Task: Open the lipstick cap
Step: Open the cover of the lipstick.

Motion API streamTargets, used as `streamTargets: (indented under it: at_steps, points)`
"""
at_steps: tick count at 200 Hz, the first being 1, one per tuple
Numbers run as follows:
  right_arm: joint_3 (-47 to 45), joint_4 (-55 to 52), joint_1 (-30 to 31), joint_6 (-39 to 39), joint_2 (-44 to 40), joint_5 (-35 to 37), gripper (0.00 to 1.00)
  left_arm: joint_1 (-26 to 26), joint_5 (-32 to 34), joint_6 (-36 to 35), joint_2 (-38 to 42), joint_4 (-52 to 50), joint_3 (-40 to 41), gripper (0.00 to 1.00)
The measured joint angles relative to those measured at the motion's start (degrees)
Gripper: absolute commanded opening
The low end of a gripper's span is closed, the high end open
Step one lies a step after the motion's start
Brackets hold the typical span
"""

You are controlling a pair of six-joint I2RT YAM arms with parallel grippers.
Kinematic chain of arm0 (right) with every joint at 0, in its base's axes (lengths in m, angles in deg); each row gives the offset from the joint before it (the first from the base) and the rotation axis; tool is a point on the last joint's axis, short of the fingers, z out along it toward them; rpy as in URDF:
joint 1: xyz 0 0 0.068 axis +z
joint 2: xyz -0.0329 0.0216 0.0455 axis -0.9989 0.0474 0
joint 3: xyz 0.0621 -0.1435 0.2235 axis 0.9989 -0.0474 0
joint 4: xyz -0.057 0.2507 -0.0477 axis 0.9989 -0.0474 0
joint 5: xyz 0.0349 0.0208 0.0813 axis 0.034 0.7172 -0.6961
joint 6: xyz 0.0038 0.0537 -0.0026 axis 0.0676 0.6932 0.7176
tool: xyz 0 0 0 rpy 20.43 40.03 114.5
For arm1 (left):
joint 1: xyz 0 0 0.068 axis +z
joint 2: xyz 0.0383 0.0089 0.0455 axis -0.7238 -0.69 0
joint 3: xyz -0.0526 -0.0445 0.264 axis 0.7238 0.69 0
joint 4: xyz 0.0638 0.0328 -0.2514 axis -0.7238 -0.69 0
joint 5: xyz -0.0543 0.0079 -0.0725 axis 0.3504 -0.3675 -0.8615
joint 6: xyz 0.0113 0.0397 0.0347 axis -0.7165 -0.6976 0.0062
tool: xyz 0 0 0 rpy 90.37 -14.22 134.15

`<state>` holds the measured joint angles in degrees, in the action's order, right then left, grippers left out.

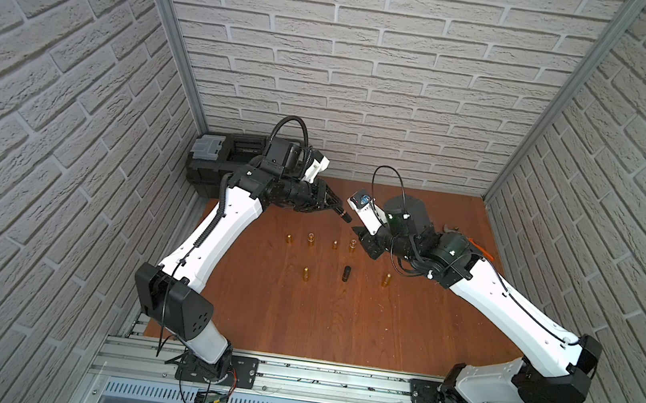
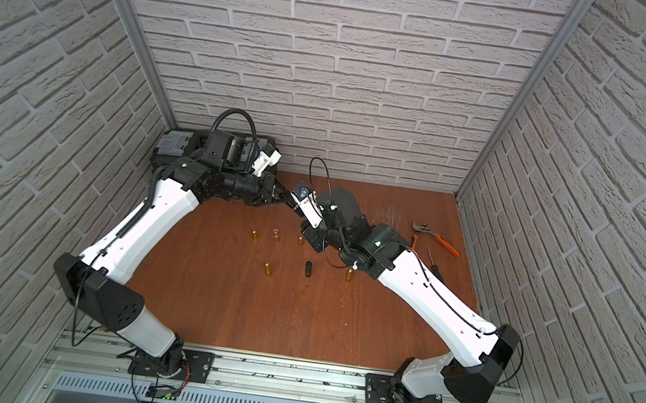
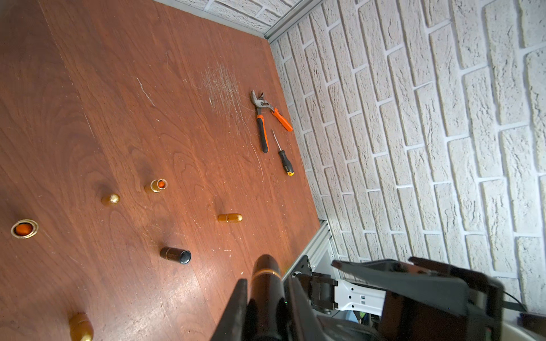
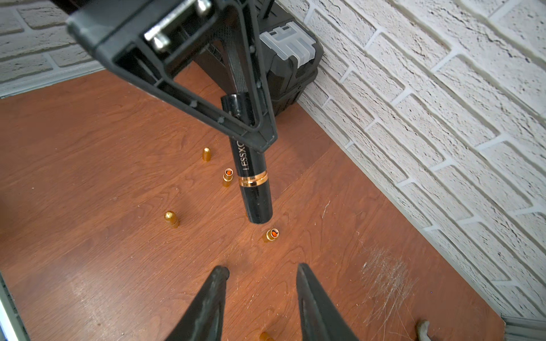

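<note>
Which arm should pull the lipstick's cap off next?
The right. The right gripper is open, empty and faces the free end of the lipstick; the left gripper is shut on its other end.

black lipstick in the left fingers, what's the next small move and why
Probably ease the right gripper forward until its open fingers straddle the free end of the black lipstick, then close. The left gripper clamps the other end in mid-air, the cap looks still on, and the right fingers stand short of the tube.

In a top view, orange-handled pliers [image 2: 440, 238] and a screwdriver [image 2: 436, 270] lie right of centre; a black toolbox [image 2: 173, 141] sits left.
</note>
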<state>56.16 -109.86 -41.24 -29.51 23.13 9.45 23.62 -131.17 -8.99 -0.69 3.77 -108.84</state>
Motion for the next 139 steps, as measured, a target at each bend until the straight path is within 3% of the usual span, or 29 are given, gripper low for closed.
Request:
streamTargets:
  at_steps: [90, 139]
  points:
    - [2.6, 1.4, 0.0, -0.7, 6.3, -4.8, 0.41, 0.2, -3.9, -0.2, 1.7, -2.4, 1.0, 0.11]
    - [4.8, 1.4, 0.0, -1.2, 7.6, -5.3, 0.27, 0.2, -5.0, -0.5, 1.7, -3.2, 1.0, 0.11]
